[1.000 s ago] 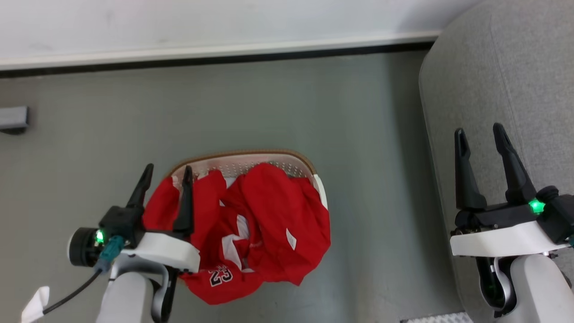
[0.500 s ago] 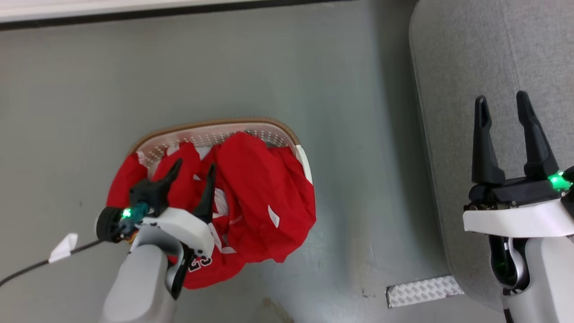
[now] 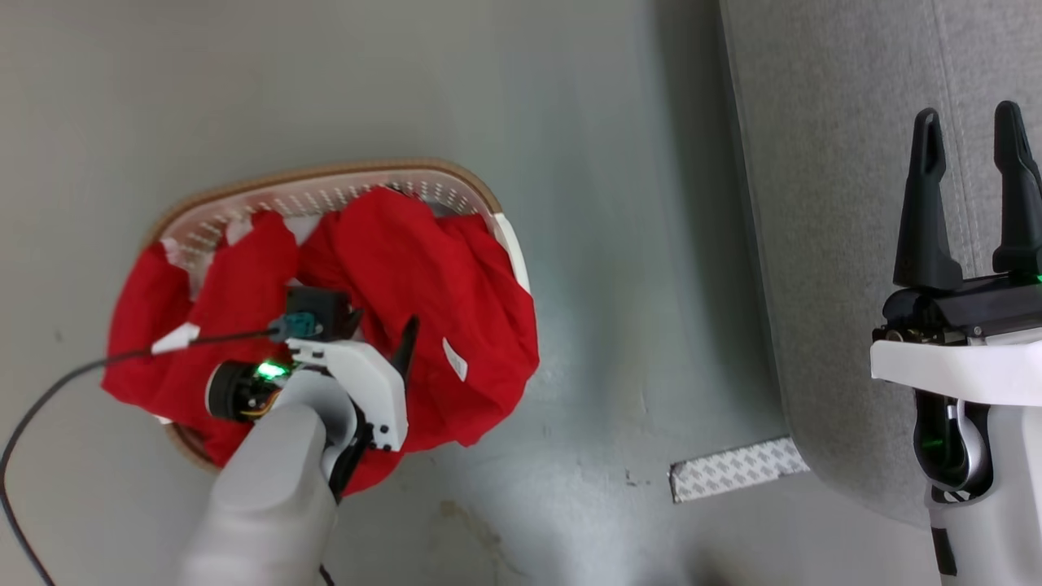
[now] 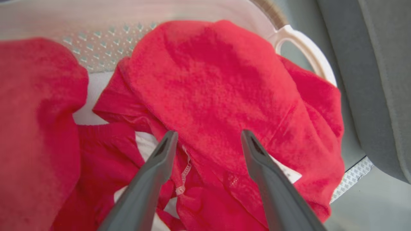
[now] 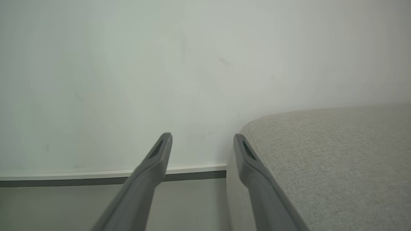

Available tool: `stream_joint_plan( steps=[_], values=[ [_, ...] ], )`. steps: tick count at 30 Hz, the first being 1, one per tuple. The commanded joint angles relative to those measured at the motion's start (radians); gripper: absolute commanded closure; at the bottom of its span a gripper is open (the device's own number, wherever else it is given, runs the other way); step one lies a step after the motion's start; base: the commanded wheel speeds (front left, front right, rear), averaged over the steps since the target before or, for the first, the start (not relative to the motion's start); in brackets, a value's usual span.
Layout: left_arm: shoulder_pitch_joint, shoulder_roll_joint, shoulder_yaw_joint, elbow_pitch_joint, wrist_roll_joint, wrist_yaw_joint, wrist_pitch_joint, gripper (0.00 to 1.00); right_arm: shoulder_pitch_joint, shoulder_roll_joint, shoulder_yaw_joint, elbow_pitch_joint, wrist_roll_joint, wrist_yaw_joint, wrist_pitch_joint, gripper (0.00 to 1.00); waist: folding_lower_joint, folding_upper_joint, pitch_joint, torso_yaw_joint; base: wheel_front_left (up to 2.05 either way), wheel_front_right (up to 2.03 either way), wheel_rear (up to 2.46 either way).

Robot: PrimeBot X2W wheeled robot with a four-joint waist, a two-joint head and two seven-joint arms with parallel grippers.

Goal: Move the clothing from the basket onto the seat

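On the left, the thin black cable [image 3: 57, 382] of the left arm passes over the bright red clothing [image 3: 407, 268]. I think it could catch a fold when the arm rises. The clothing is a numbered sports shirt with more red cloth under it. It fills the oval white perforated plastic basket with the brown rim [image 3: 326, 172] and hangs over its near and right edges. A pull on one loose layer might bring only part of the heap, or drag the light basket over the grey floor [image 3: 610, 203].

The left gripper [image 4: 207, 137] is spread wide and holds nothing. Its two dark fingers point down into the heap, with red cloth between and under them; whether the tips touch the shirt I cannot tell.

Further right, the large grey fabric sofa seat [image 3: 830, 203] stands well apart from the basket, so cloth may trail on the floor on the way. The right gripper [image 3: 968, 115], spread and empty, hovers over the seat.
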Motion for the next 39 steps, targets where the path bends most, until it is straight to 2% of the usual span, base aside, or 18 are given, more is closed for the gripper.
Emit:
stream_joint_plan(
  steps=[1,8,15,22,30,32,33,39],
  values=[
    [-0.032,0.01,-0.023,0.033,-0.033,-0.002,0.03,0.0,-0.019,0.003,-0.001,-0.01,0.01,-0.002,0.001,0.0,-0.0001,0.0,0.033,-0.018,0.0,0.0,0.0],
    [-0.102,0.042,-0.085,0.11,-0.14,-0.002,0.125,0.0,-0.039,0.003,0.009,-0.022,0.042,-0.002,0.001,0.0,-0.0001,0.0,0.096,-0.053,0.0,0.0,0.0],
    [-0.179,0.09,-0.124,0.152,-0.195,-0.003,0.168,0.0,-0.049,0.003,0.017,-0.035,0.073,-0.002,0.001,0.0,-0.0001,0.0,0.162,-0.09,0.0,0.0,0.0],
    [-0.24,0.125,-0.178,0.162,-0.223,-0.003,0.189,0.0,-0.058,0.004,0.027,-0.044,0.108,-0.002,0.001,0.0,-0.0001,0.0,0.221,-0.13,0.0,0.0,0.0],
    [-0.253,0.147,-0.236,0.178,-0.26,-0.003,0.221,0.0,-0.058,0.004,0.039,-0.037,0.127,-0.002,0.001,0.0,-0.0001,0.0,0.238,-0.149,0.0,0.0,0.0],
    [-0.252,0.151,-0.257,0.171,-0.267,-0.003,0.224,0.69,-0.06,0.004,0.04,-0.034,0.127,-0.002,0.001,0.0,-0.0001,0.0,0.238,-0.15,0.0,0.0,0.0],
    [-0.251,0.153,-0.265,0.165,-0.272,-0.003,0.224,1.0,-0.061,0.004,0.038,-0.033,0.127,-0.002,0.001,0.0,-0.0001,0.0,0.236,-0.149,0.0,0.0,0.0],
    [-0.229,0.157,-0.32,0.132,-0.33,-0.003,0.192,1.0,-0.058,0.003,0.026,-0.024,0.116,-0.002,0.001,0.0,-0.0001,0.0,0.205,-0.135,0.0,0.0,0.0]
  ],
)
